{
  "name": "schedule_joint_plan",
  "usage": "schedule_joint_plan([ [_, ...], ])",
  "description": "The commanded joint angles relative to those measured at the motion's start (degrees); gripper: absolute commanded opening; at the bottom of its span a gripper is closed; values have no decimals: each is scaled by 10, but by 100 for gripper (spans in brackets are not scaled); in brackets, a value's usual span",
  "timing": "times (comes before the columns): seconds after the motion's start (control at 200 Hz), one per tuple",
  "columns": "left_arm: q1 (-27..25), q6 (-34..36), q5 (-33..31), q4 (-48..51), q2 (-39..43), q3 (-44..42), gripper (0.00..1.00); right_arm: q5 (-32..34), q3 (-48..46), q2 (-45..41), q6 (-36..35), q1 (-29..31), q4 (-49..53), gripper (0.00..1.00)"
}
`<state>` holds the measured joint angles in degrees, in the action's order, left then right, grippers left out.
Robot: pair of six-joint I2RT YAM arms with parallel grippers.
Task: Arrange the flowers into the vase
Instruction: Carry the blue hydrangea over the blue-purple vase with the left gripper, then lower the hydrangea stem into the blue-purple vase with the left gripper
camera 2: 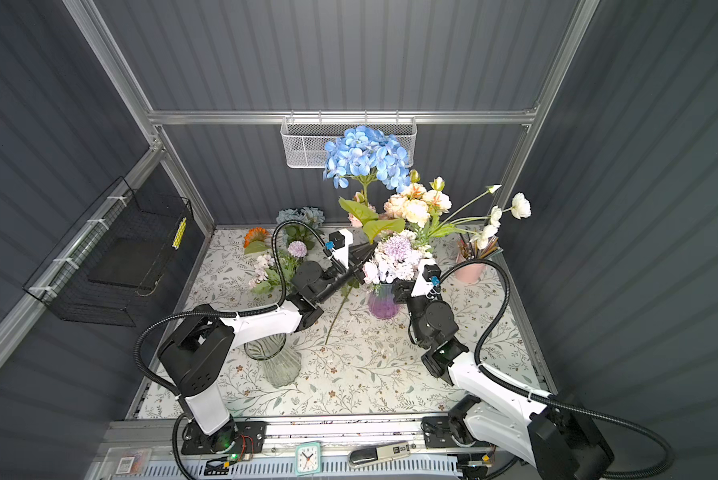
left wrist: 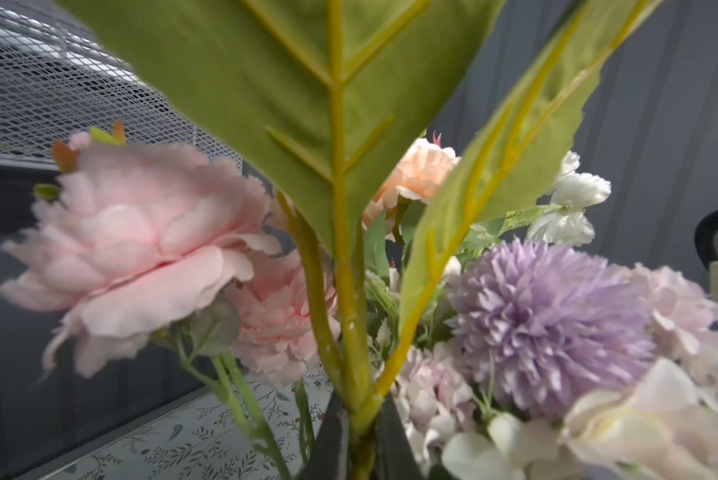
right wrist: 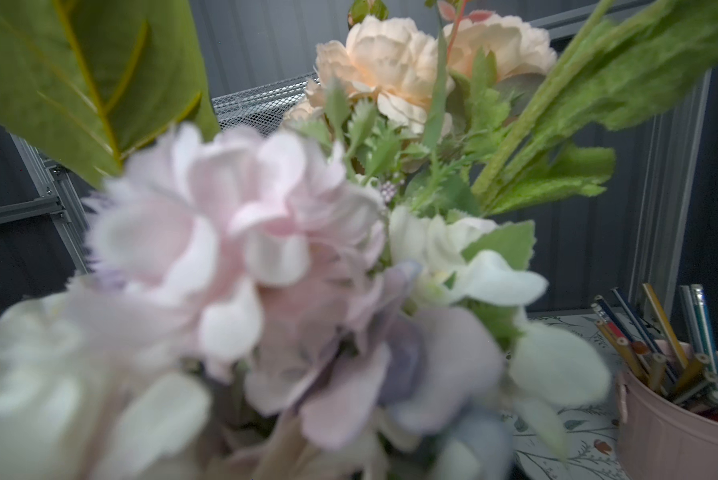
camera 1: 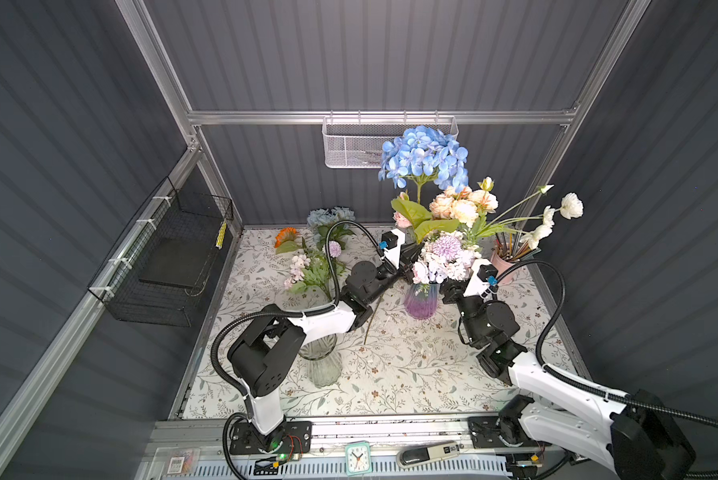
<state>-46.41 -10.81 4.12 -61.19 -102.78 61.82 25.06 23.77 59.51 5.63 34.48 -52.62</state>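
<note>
The purple glass vase (camera 1: 420,301) (camera 2: 383,301) stands mid-table, packed with flowers: lilac pompom (left wrist: 552,324), pink peony (left wrist: 141,249), peach roses (right wrist: 390,62), white blooms (camera 1: 571,205). My left gripper (camera 1: 411,253) (left wrist: 361,428) is shut on the green stem of the blue hydrangea (camera 1: 426,158). The bloom stands high above the bouquet. Another stem (camera 1: 374,316) lies on the table left of the vase, outside it. My right gripper (camera 1: 448,287) sits by the vase's neck on the right, its jaws hidden under blooms. More flowers (camera 1: 307,266) lie at the back left.
A clear glass vase (camera 1: 322,365) stands under my left arm. A pink cup of pencils (camera 1: 502,259) (right wrist: 677,424) sits right of the bouquet. A white mesh basket (camera 1: 349,145) hangs on the back wall, a black wire basket (camera 1: 170,257) on the left wall.
</note>
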Motion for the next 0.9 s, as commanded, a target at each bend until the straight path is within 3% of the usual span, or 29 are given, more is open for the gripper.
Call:
schedule_joint_plan([
  [0.0, -4, 15, -35, 5, -3, -10, 0, 16, -5, -11, 6, -4, -24, 61],
  [0.07, -4, 12, -41, 19, 0, -7, 3, 20, -8, -13, 9, -4, -21, 61],
  [0.3, -4, 5, -31, 41, 9, -7, 55, 26, -21, -18, 17, -4, -16, 61],
  [0.55, -5, -8, -12, 60, 45, -29, 61, 28, -23, -31, 11, -5, -6, 61],
  [0.665, -5, -17, 6, 97, 70, -45, 78, 28, -25, -32, 10, -5, 0, 62],
  [0.73, -5, -25, 21, 123, 87, -57, 99, 29, -26, -31, 10, -5, 3, 63],
  [0.89, -5, -26, 35, 210, 133, -88, 100, 27, -28, -31, 15, -6, 17, 66],
])
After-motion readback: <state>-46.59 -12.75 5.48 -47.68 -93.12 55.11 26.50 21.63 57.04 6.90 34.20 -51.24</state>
